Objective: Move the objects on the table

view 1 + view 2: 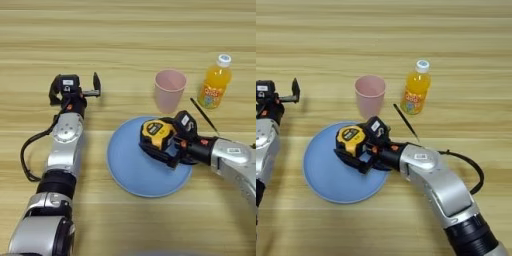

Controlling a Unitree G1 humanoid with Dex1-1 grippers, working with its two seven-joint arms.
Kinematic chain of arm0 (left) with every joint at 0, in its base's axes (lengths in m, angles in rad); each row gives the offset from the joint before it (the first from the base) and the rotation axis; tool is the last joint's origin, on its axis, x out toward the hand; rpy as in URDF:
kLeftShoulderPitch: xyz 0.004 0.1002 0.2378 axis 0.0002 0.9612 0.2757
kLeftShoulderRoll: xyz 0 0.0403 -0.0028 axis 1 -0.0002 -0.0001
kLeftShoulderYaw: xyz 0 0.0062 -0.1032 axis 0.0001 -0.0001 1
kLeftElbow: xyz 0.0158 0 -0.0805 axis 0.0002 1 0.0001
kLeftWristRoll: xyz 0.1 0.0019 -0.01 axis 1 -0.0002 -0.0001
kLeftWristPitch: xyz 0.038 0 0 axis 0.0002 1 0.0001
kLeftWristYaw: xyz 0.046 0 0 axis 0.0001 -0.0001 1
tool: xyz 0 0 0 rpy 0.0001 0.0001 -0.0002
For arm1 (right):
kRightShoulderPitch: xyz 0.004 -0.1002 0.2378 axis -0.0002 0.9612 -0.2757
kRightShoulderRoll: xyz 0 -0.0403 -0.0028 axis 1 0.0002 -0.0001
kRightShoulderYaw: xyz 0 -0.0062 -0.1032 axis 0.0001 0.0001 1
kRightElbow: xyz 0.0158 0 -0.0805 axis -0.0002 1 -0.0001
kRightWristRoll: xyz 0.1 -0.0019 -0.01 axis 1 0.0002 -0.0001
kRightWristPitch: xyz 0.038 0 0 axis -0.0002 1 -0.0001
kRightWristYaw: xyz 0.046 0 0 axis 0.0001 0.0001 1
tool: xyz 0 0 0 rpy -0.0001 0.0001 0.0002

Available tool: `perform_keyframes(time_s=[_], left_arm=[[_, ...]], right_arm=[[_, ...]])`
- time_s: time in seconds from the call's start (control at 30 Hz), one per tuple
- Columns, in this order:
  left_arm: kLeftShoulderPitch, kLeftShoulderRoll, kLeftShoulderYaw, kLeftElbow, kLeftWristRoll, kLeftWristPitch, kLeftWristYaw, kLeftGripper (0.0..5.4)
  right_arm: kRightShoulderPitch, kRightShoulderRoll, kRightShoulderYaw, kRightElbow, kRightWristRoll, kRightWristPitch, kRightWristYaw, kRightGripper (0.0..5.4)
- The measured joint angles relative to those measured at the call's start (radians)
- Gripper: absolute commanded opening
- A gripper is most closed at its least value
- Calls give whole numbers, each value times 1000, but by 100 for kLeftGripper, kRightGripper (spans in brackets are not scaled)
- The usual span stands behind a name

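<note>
A yellow-and-black tape measure (153, 130) sits over the upper right part of a blue plate (131, 167), and my right gripper (161, 139) is shut on it, one black finger above and one below. Whether the tape measure rests on the plate or hangs just above it I cannot tell. The orange-juice bottle (216, 83) with its white cap stands upright at the right, behind my right arm. My left gripper (74, 88) hovers idle at the left above the wooden table (125, 40), its fingers spread wide with nothing between them.
A pink cup (169, 90) stands upright just behind the plate, left of the bottle. A thin black stick (204, 115) lies slanted between bottle and right arm. A black cable (27, 155) loops beside my left arm.
</note>
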Motion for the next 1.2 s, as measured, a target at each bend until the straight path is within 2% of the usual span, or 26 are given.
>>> perform_keyframes(time_s=[0.23, 0.27, 0.3, 0.43, 0.7, 0.87, 1.0, 1.2], left_arm=[[0, 0, -1, -2, 0, 1, 1, 540], [0, 0, -1, -2, 0, 1, 1, 540], [0, 0, -1, -2, 0, 2, 1, 540], [0, 0, -3, -2, 0, 2, 1, 540], [0, 0, -5, -2, 1, 6, 1, 540], [0, 0, -6, -3, 1, 10, 2, 540], [0, -1, -9, -3, 1, 13, 2, 540], [1, -7, -13, -9, 5, 18, 10, 540]], right_arm=[[-9, 31, 14, 101, -33, -34, 15, 459], [-9, 34, 15, 108, -37, -34, 16, 495], [-9, 35, 16, 114, -40, -39, 20, 497], [-11, 48, 22, 117, -48, -77, 42, 538], [-10, 52, -9, 83, -44, -110, 52, 538], [-7, 49, -94, 0, -37, -138, 16, 538], [6, 18, -171, -45, -47, -158, -29, 538], [23, -30, -305, -54, -56, -145, -108, 538]])
